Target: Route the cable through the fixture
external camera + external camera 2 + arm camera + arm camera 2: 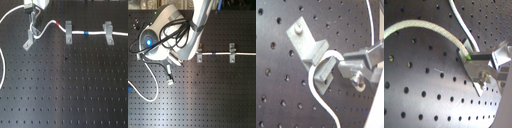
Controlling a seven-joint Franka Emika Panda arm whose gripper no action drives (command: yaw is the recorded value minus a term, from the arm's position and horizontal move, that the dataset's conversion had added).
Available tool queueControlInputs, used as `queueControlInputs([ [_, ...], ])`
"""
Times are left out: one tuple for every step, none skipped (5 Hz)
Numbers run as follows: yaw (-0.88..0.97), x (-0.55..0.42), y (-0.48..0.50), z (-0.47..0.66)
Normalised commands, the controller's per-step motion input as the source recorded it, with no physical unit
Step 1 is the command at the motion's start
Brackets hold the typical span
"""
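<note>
My tool (pixel 338 64) pinched shut on the cable (pixel 318 97), right at the fixture (pixel 308 42). Fork lies just beside my fingertips; cable arches over it, not seated. Fixture's long axis slants across the tabletop (pixel 65 95).

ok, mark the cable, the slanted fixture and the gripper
cable (pixel 95 33), first exterior view, white run between the two square brackets
fixture (pixel 30 39), first exterior view, slanted grey body
gripper (pixel 343 64), first wrist view, between fingertips, at the cable
</note>
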Motion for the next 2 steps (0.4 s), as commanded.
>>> queueControlInputs([
  [0.31,-0.052,0.282,0.15],
  [0.29,0.022,0.285,0.19],
])
